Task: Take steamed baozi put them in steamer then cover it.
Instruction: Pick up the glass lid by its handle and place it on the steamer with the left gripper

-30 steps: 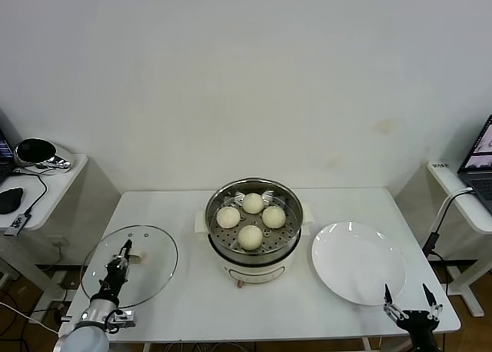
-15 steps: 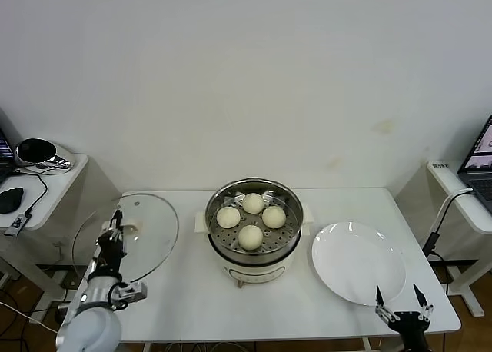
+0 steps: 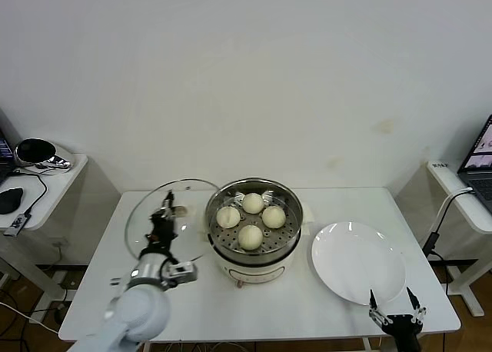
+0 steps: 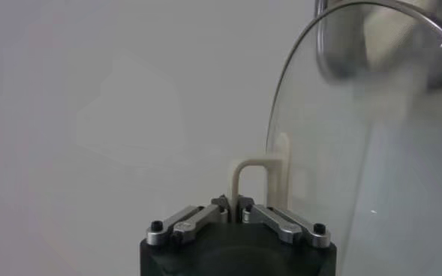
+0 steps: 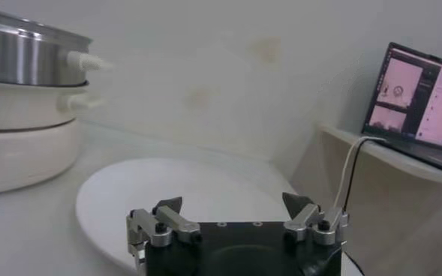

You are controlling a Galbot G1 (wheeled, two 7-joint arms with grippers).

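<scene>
All four baozi [image 3: 250, 216] sit in the steamer [image 3: 254, 248] at mid-counter; only covering remains. The left gripper [image 3: 163, 216], clamped on the cover [image 3: 154, 206] handle, holds it tilted just beside the steamer; the right gripper [image 3: 391, 304] waits spread apart at the counter's near right corner

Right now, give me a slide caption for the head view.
Left claw carries the glass cover toward the steamer holding four baozi; right claw idles open near the empty plate.

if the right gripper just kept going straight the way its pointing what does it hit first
Most likely the white plate: the open right gripper sits at the table's near edge, aimed across it. If it clears the plate, the wall comes next; depth is hard to judge.
</scene>
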